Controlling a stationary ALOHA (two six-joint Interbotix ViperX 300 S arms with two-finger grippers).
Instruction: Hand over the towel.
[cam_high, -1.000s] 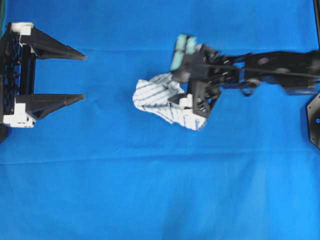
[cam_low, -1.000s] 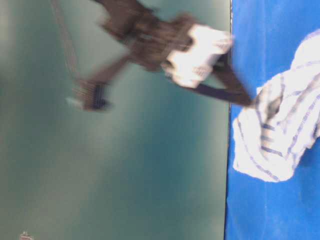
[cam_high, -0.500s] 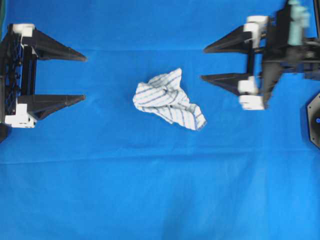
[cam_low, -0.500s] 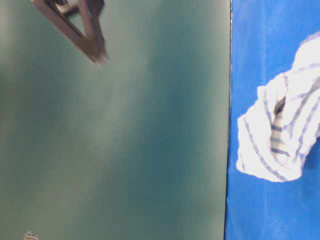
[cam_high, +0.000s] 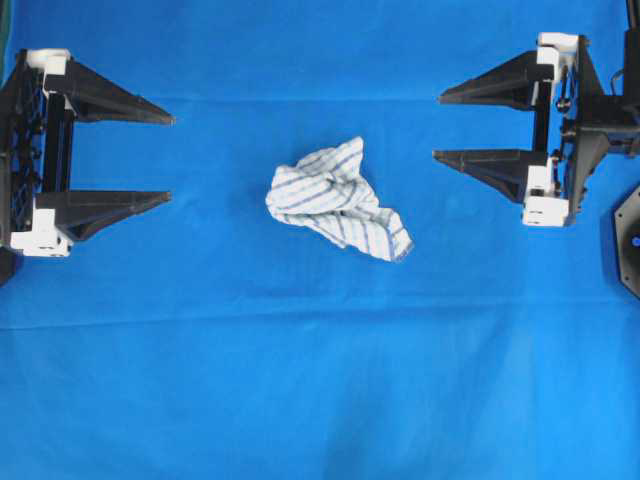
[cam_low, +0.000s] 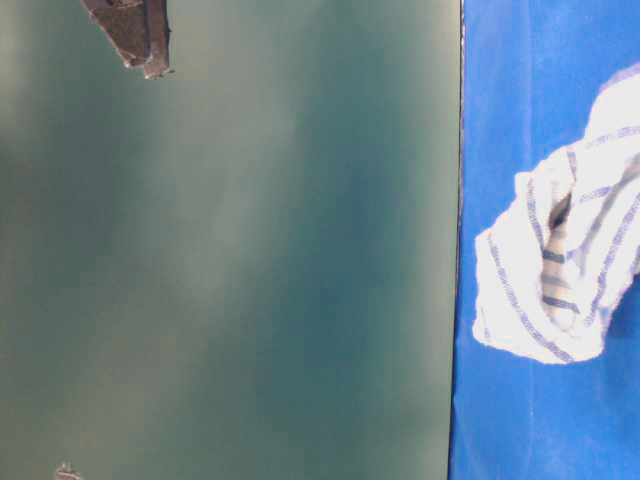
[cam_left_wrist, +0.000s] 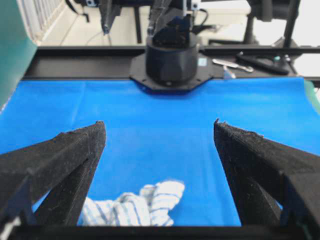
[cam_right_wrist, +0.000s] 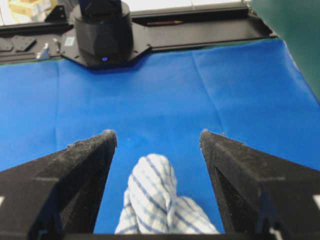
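The towel (cam_high: 335, 198), a small white cloth with thin blue stripes, lies crumpled on the large blue cloth (cam_high: 320, 380) in the middle of the overhead view, and nothing touches it. My left gripper (cam_high: 170, 158) stands open at the far left, well apart from the towel. My right gripper (cam_high: 438, 127) stands open at the upper right, also apart from it. The left wrist view shows the towel (cam_left_wrist: 135, 207) low between the open fingers of the left gripper (cam_left_wrist: 159, 123). In the right wrist view the towel (cam_right_wrist: 155, 200) sits low between the right gripper's (cam_right_wrist: 157, 133) spread fingers.
A black arm base (cam_high: 628, 240) sits at the right edge of the table. The other arm's base (cam_right_wrist: 102, 35) stands at the far end in the right wrist view. Loose tools (cam_left_wrist: 255, 60) lie on the rail behind. A dark finger (cam_low: 135, 30) shows against the green wall (cam_low: 250, 250).
My right gripper has left the towel and drawn back to the right with its jaws open. The towel has settled on the cloth. The left gripper has not moved.
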